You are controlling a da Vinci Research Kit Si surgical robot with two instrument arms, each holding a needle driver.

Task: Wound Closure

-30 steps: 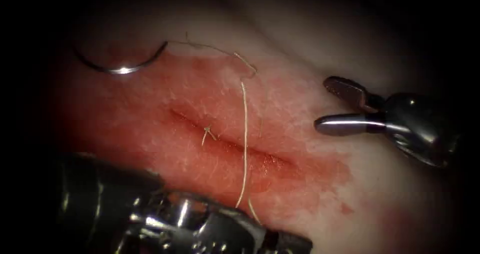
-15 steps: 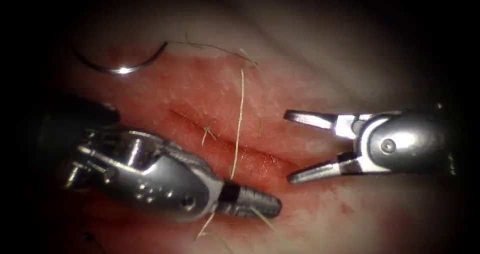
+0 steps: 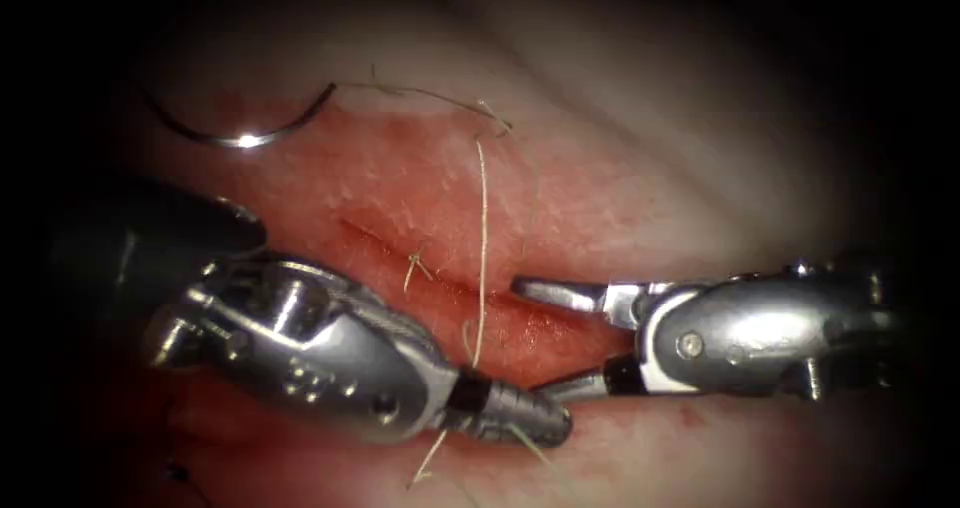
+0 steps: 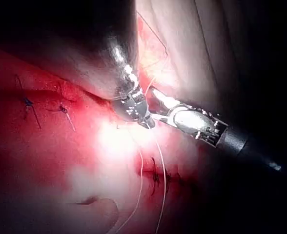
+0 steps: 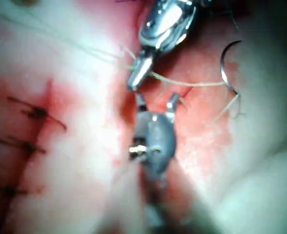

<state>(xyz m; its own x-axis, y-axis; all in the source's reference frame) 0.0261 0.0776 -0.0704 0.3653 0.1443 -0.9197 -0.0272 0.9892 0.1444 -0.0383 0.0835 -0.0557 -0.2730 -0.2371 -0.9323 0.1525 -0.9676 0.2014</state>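
Observation:
The curved needle (image 3: 240, 136) lies free on the tissue (image 3: 600, 188), up and to the left of the cut (image 3: 390, 250); neither tool holds it. Its thread (image 3: 482, 228) runs right from the needle's tail, bends, and drops across the cut to the left tool (image 3: 525, 420). That tool's jaws are shut on the thread just below the cut. The right tool (image 3: 545, 340) hangs over the cut's right part, jaws open and holding nothing, its lower jaw close to the left tool's tip. In the right wrist view the right tool (image 5: 155, 100) faces the left tool (image 5: 136, 78), with the needle (image 5: 224, 66) beyond.
A short knotted stitch (image 3: 415, 263) with cut ends sits on the cut, left of the thread. Red fluid stains the tissue around the wound. Dark finished stitches (image 4: 158, 178) (image 5: 31, 126) lie on other cuts. A loose thread end (image 3: 430, 460) trails below the left tool.
The left tool has risen from the lower edge onto the thread below the cut. The right tool has come down and left to the cut, jaws still open. The needle has not moved.

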